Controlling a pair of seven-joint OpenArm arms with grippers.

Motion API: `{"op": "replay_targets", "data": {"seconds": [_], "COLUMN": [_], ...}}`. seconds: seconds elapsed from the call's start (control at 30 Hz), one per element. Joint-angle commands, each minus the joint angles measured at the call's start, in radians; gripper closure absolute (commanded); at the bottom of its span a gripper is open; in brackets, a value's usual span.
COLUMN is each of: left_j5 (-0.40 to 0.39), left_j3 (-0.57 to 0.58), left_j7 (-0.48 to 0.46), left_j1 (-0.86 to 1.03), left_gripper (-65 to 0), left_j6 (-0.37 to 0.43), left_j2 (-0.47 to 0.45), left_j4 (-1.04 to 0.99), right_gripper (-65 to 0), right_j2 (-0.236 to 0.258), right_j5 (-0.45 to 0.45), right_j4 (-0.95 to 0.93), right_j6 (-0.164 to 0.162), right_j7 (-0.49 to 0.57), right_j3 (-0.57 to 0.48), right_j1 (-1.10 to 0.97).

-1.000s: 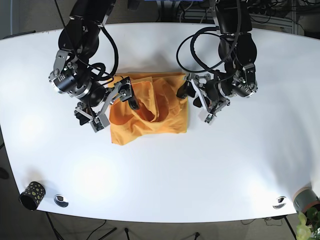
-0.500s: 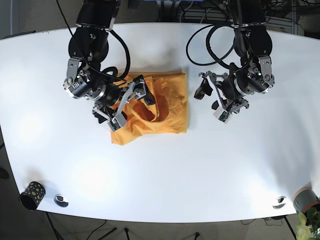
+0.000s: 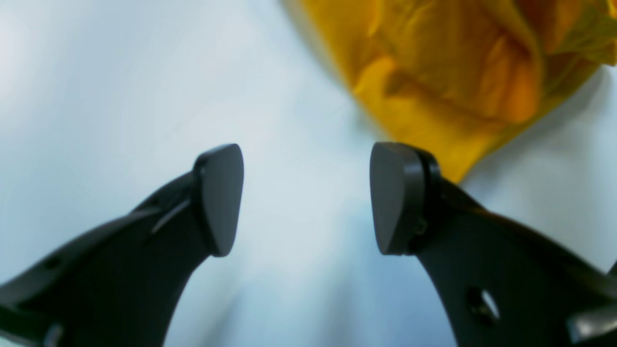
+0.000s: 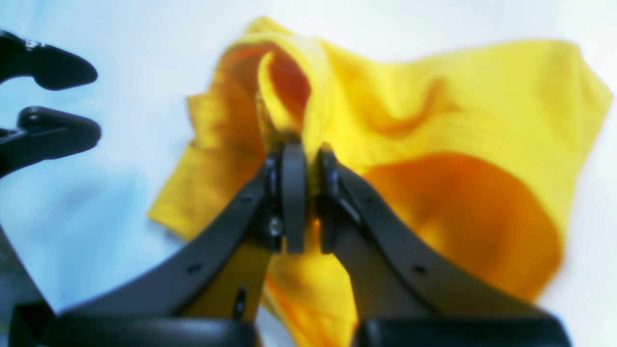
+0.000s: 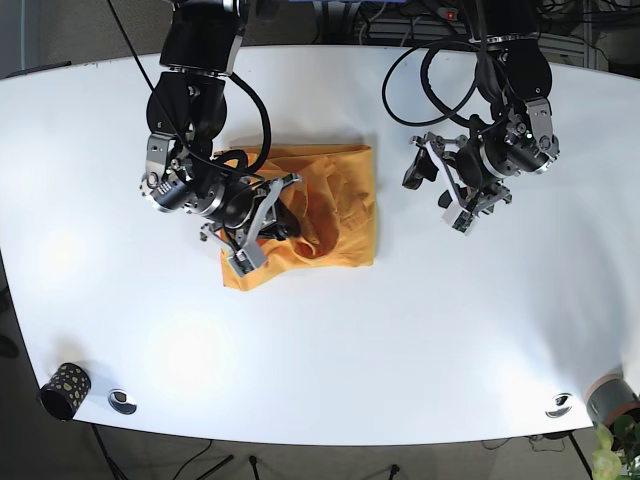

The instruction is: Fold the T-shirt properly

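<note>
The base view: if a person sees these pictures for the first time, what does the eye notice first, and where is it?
First comes the orange T-shirt, crumpled near the middle of the white table. The right gripper is shut on a raised fold of it, at the shirt's left side in the base view. The left gripper is open and empty, over bare table just right of the shirt in that view.
</note>
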Motion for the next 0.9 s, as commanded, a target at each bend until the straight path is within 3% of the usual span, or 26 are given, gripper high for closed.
{"op": "replay_targets", "data": {"seconds": [0.0, 0.4, 0.5, 0.67, 0.87], "left_j5": [-0.016, -0.015, -0.015, -0.015, -0.013], "left_j3": [0.003, -0.002, -0.002, -0.002, 0.0], "left_j7": [-0.019, -0.018, -0.018, -0.018, -0.018], "left_j1": [-0.013, -0.01, -0.004, -0.004, -0.011], "left_gripper": [-38.3, -38.3, -38.3, -38.3, -38.3], "left_j6": [-0.001, -0.001, -0.001, -0.001, -0.001], "left_j2": [-0.002, -0.008, -0.008, -0.009, -0.009], "left_j4": [0.016, 0.019, 0.02, 0.02, 0.017], "right_gripper": [-6.3, -45.0, -51.0, -52.3, -50.7], "right_j2": [-0.011, -0.095, -0.096, -0.086, 0.013], "right_j5": [0.028, 0.018, 0.018, 0.02, 0.02], "right_j4": [0.021, 0.012, 0.019, 0.069, 0.105], "right_j6": [0.006, 0.006, 0.006, 0.006, 0.006], "right_j7": [0.026, 0.028, 0.028, 0.024, 0.024], "right_j3": [-0.039, -0.232, -0.252, -0.174, -0.082], "right_j1": [0.033, 0.061, 0.061, 0.044, 0.029]}}
